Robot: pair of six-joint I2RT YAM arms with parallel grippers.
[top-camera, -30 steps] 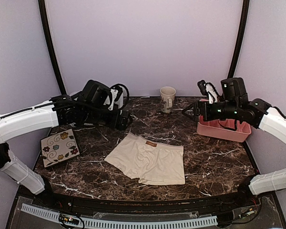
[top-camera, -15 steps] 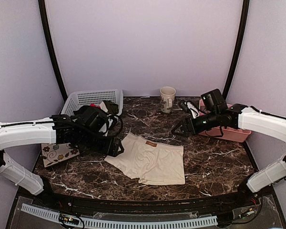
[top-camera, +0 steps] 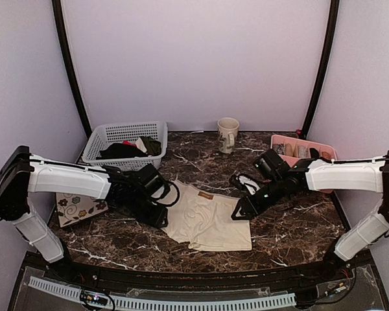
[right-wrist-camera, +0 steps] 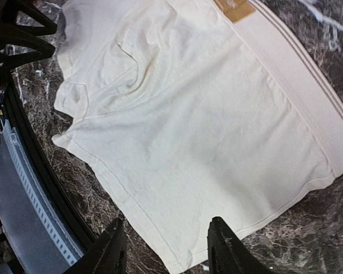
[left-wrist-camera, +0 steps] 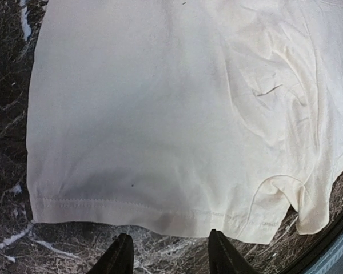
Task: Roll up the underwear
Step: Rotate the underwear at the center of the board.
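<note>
Where the marble table (top-camera: 298, 227) shows bare on both sides of it, the underwear (top-camera: 207, 220) lies flat and unrolled near the middle. Its waistband is toward the far side and its leg hems toward the near edge.

Left gripper (top-camera: 158, 215): low at the cloth's left edge. The wrist view shows its fingers (left-wrist-camera: 121, 257) about half open over bare marble just short of a stitched hem, with nothing between them.

Right gripper (top-camera: 244, 208): low at the cloth's right edge. Its fingers (right-wrist-camera: 220, 248) are likewise about half open and holding nothing, with the tips just off the hem.

Cannot tell whether either gripper touches the table.

A white basket (top-camera: 117, 133) of dark clothes stands far left, a mug (top-camera: 228, 134) far centre, and a pink tray (top-camera: 303, 148) far right. A floral tile (top-camera: 74, 210) lies beside the left arm.
</note>
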